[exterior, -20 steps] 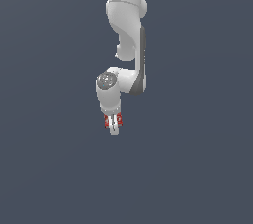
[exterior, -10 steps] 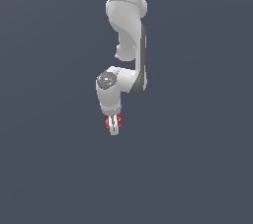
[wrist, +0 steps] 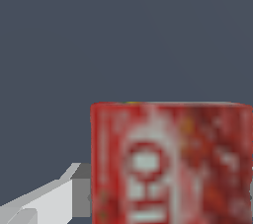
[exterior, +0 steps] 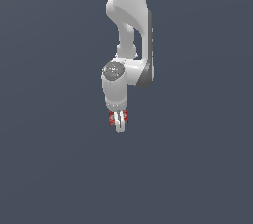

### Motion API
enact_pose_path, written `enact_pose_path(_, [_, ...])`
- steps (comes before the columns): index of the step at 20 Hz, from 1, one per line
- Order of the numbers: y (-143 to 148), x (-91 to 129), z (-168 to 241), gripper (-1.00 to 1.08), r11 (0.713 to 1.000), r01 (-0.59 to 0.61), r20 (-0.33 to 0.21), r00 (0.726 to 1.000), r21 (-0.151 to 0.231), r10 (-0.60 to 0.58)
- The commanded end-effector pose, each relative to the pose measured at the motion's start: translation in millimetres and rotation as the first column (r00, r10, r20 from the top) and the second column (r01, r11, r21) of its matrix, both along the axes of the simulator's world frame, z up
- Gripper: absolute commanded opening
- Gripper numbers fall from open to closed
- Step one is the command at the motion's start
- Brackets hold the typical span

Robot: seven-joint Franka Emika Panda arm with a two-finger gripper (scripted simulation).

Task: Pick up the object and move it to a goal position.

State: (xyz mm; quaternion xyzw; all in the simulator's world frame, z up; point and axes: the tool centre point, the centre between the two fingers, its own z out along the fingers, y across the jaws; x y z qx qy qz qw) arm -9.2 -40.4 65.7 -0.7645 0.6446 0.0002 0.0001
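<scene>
The object, a small red box (exterior: pixel 111 118) with white label markings, is held between the fingers of my white gripper (exterior: pixel 119 128). In the exterior view red shows on both sides of the fingers, just under the wrist of the white arm. The lower right of the wrist view is filled by the red object (wrist: pixel 170 164) seen close up, with one pale finger (wrist: pixel 47 201) pressed against its side. The other finger lies beyond the picture's edge. The gripper is shut on the object and hangs above the plain dark grey ground.
The white Panda arm (exterior: pixel 131 25) reaches down from the top of the exterior view. A flat dark grey surface (exterior: pixel 49 168) spreads all around with nothing else on it.
The gripper with the red object has moved slightly upward and toward the exterior view's right. The grasp stays the same.
</scene>
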Motion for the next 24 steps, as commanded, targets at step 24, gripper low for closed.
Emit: enact_pose_path(24, [118, 42, 208, -1.0, 1.0, -0.001, 0.0, 1.0, -0.002, 0.001])
